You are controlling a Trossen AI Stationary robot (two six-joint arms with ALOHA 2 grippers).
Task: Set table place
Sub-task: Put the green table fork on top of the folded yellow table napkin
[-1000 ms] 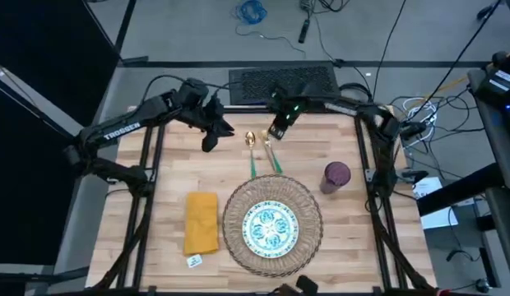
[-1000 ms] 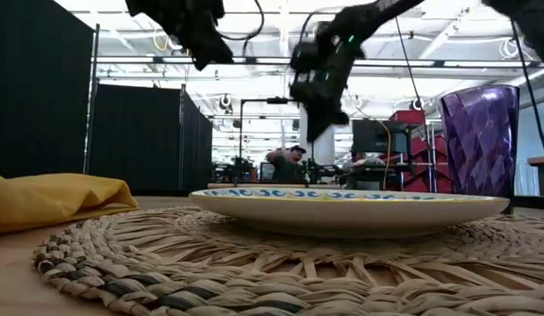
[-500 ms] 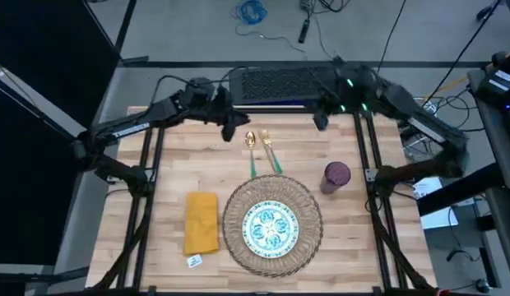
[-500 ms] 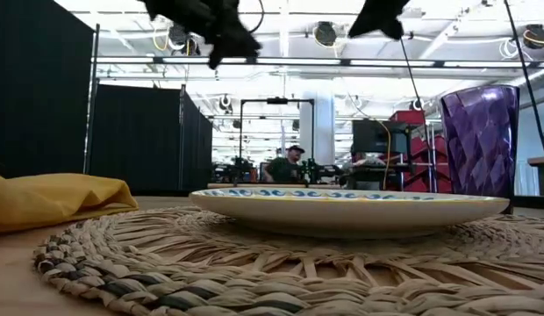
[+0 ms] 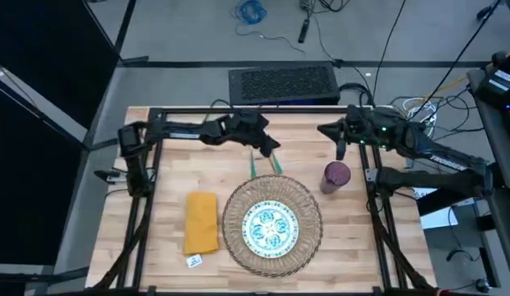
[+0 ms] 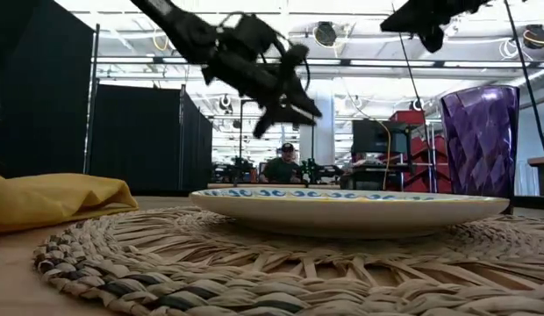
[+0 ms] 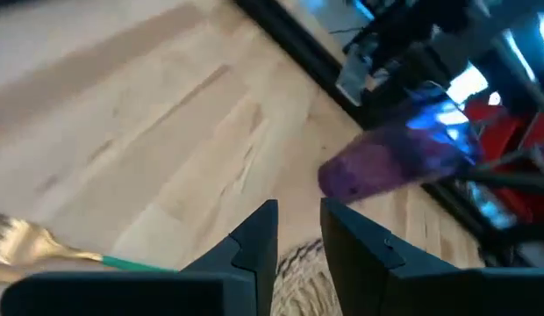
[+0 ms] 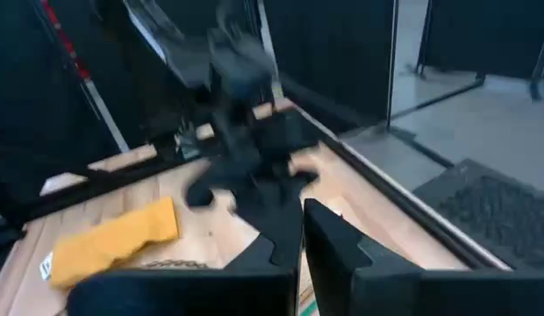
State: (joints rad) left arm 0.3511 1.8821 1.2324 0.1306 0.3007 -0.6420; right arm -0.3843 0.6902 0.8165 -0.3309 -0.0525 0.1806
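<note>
The round woven mat [image 5: 307, 241] lies at the table's near middle with the blue-green plate [image 5: 271, 226] on it. The yellow napkin [image 5: 201, 222] lies flat to its left, and the purple cup [image 5: 336, 177] stands to its right. Beyond the mat lie the green-handled gold fork [image 7: 26, 247] and a second piece [image 5: 252, 168]; their gold ends are hidden under my left gripper [image 5: 267, 146]. It hovers over them, open by a narrow gap. My right gripper [image 5: 337, 138] is nearly shut, in the air just beyond the cup.
The table's [image 5: 169, 168] black frame rails [image 5: 148, 205] run along its left and right sides. A black mesh mat [image 5: 284, 82] lies on the floor beyond the far edge. A small white tag [image 5: 194, 261] sits near the napkin. A person sits far off in the room [image 6: 285, 162].
My left gripper has swung toward the table's right, a little nearer and down, to hover over the cutlery. My right gripper has drawn away from the cutlery, up and toward the right edge, ending beyond the cup. The cutlery, cup, plate and napkin have stayed put.
</note>
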